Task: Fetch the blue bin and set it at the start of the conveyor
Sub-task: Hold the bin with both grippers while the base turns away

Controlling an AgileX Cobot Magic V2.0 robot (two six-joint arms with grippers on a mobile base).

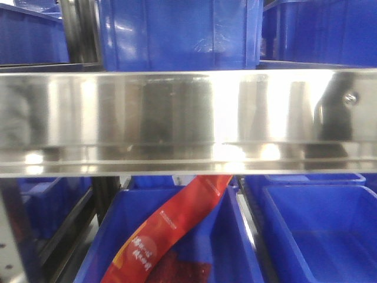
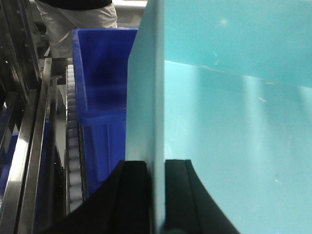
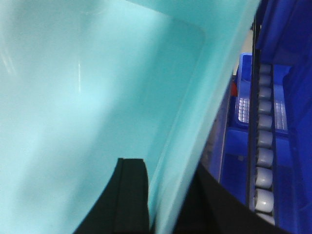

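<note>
Front view, rail: You see a shiny steel shelf rail [image 1: 188, 121] going right across the middle.
Front view, bins: An upper dark blue bin [image 1: 177, 35] sits above the rail. A lower dark blue bin [image 1: 227, 247] sits under it.
Front view, packet: A long red packet [image 1: 168, 227] leans in the lower dark blue bin.
Left wrist view, tool: Your left tool [image 2: 156, 168] is clamped on a side wall of the blue bin [image 2: 234, 122]. One black finger [image 2: 134, 195] is outside the wall and the other is inside.
Left wrist view, around the tool: A deep blue tub [image 2: 102, 87] stands just beside the outer finger. Past it runs a row of white rollers [image 2: 73, 146].
Right wrist view, tool: Your right tool [image 3: 163, 170] is clamped on the other side wall of the blue bin. One finger [image 3: 131, 195] is inside and one is outside.
Right wrist view, around the tool: The pale inside of the bin spreads out ahead of the inner finger. Grey rollers [image 3: 263, 146] run along near the outer finger.
</note>
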